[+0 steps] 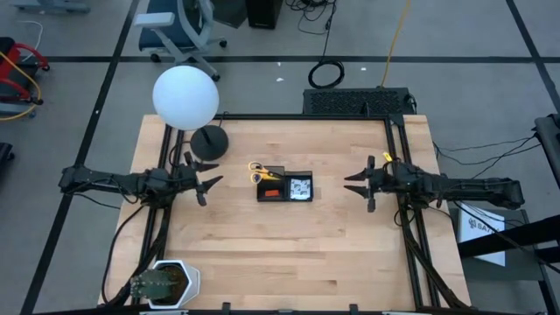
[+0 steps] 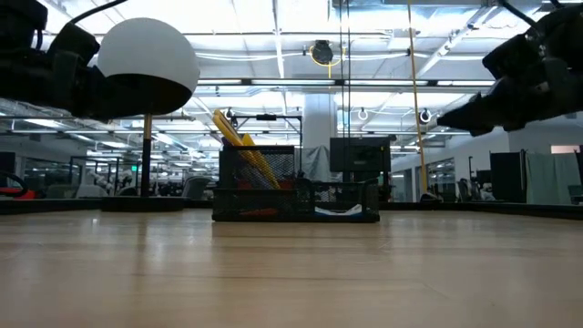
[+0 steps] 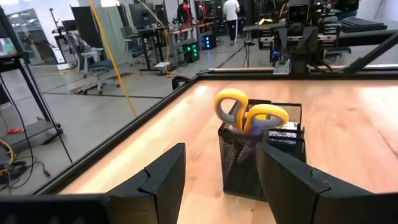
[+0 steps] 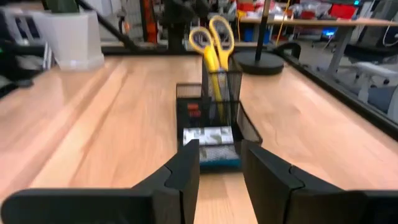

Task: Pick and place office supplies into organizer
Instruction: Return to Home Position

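The black mesh organizer (image 1: 284,186) stands on its base at the middle of the table. Yellow-handled scissors (image 1: 260,171) stand handles-up in its tall cup (image 3: 249,158). A pale note pad (image 4: 208,138) lies in the low tray, and something red (image 4: 193,109) sits to its left. My left gripper (image 1: 208,184) hovers open to the left of the organizer. My right gripper (image 1: 355,184) hovers open to its right. Both point at the organizer and touch nothing.
A lamp with a white globe (image 1: 185,97) and a round black base (image 1: 210,142) stands at the far left of the table. A potted plant (image 1: 164,283) sits at the near left corner. A black rail (image 1: 398,166) runs along the table's right edge.
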`<state>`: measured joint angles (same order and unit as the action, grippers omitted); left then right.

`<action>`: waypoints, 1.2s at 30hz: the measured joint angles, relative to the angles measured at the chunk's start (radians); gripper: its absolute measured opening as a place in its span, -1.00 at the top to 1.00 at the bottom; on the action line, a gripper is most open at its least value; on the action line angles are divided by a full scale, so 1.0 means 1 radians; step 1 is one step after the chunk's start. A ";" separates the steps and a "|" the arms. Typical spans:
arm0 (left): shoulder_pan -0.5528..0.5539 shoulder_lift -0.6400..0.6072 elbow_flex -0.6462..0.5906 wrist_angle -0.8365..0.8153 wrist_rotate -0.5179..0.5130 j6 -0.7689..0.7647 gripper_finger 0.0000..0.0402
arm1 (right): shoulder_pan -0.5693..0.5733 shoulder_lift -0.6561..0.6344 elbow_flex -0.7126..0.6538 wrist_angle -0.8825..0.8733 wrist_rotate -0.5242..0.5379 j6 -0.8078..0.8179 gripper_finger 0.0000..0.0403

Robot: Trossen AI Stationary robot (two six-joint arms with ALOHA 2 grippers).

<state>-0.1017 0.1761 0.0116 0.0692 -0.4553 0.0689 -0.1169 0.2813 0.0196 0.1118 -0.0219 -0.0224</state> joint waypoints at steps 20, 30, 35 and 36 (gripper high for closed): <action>0.000 0.099 0.000 -0.005 -0.001 0.005 0.00 | 0.000 0.006 0.000 -0.091 0.071 -0.024 0.46; 0.000 0.099 -0.002 0.066 -0.001 0.017 0.00 | 0.000 0.010 0.000 -0.075 0.073 -0.017 0.46; 0.000 0.097 -0.002 0.160 -0.001 0.035 0.00 | 0.000 0.010 0.000 -0.057 0.076 -0.009 0.46; 0.000 0.097 -0.002 0.172 -0.001 0.040 0.00 | 0.000 0.010 0.000 -0.048 0.076 -0.004 0.46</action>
<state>-0.1017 0.2733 0.0101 0.2408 -0.4561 0.1085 -0.1169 0.2913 0.0193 0.0634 0.0544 -0.0263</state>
